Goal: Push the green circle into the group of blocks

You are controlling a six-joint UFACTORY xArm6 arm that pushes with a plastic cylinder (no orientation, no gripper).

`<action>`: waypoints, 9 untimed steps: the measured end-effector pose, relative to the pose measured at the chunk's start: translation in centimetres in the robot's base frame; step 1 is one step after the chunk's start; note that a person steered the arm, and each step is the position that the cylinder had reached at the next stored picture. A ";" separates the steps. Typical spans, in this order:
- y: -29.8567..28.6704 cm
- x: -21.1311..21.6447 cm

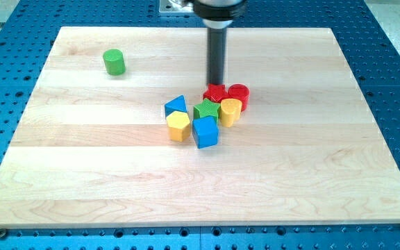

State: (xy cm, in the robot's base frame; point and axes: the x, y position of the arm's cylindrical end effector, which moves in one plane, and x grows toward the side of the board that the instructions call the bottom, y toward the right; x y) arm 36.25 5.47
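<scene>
The green circle stands alone near the board's upper left. A group of blocks sits at the middle: a blue triangle, a yellow hexagon, a green star, a blue cube, a yellow heart, a red cylinder and a red star-like block. My tip is at the group's top edge, just above the red star-like block and far to the right of the green circle.
The wooden board lies on a blue perforated table. The rod's round mount hangs at the view's top centre.
</scene>
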 end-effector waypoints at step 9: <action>-28.5 -5.2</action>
State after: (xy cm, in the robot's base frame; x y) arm 31.09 -23.07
